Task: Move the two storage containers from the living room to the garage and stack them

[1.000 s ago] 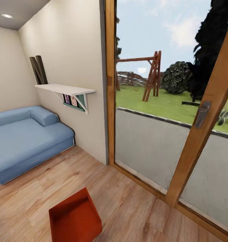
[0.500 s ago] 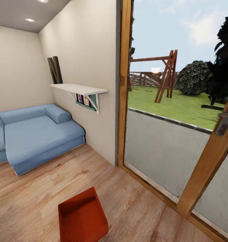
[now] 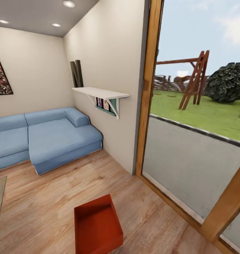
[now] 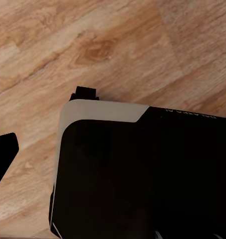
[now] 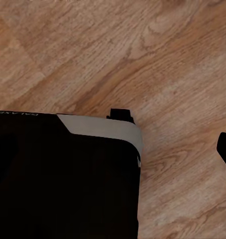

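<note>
Orange-red storage container point(image 3: 98, 225), one, on planks point(image 3: 45, 208).

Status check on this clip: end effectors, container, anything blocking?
End effectors: state cannot be told from the wrist views. One storage container sits open-topped on the wood floor, ungrasped. Blue sofa stands well apart; nothing blocks the container.

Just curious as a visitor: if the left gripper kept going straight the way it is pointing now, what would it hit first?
Probably the wood floor. A black and grey part of the robot sits close by, so depth is hard to judge.
</note>
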{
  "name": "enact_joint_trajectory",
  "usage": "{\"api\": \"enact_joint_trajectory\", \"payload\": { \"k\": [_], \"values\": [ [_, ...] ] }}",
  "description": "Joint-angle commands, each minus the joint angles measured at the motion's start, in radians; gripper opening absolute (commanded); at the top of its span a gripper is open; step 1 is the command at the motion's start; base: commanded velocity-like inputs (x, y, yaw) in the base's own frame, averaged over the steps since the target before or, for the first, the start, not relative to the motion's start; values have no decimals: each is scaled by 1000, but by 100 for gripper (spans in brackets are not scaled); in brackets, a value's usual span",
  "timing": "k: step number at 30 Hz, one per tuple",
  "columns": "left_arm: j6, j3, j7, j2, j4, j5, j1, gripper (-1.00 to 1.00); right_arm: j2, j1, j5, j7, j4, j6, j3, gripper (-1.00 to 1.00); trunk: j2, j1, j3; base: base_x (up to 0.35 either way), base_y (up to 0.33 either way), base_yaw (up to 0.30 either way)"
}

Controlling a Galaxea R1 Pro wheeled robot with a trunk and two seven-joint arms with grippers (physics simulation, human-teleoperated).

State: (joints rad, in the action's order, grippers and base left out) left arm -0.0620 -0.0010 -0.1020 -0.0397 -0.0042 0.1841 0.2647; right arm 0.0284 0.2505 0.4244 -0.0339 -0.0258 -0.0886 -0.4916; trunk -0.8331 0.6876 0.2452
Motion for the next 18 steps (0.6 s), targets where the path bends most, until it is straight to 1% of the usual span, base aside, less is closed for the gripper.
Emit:
{"api": "enact_joint_trajectory", "payload": {
  "k": [1, 4, 7, 10, 18],
  "values": [
    [-6, -1, -4, 0, 0, 9, 1, 100, 1, 1, 8, -1, -3, -5, -8, 100, -1, 0, 1, 0, 0, 270],
    [-6, -1, -3, 1, 0, 9, 1, 100, 1, 1, 8, -1, -3, -5, -8, 100, -1, 0, 1, 0, 0, 266],
    [-6, -1, -3, 1, 0, 9, 1, 100, 0, 1, 8, -1, -3, -5, -8, 100, -1, 0, 1, 28, -15, 131],
    [-6, -1, -3, 1, 0, 10, 1, 100, 1, 1, 8, -1, -3, -5, -8, 100, -1, 0, 1, 153, -109, 37],
    [-6, 1, -4, 0, 0, 11, 1, 100, 1, 1, 9, -1, -3, -5, -8, 100, -1, 0, 1, 238, -172, 2]
  ]
}}
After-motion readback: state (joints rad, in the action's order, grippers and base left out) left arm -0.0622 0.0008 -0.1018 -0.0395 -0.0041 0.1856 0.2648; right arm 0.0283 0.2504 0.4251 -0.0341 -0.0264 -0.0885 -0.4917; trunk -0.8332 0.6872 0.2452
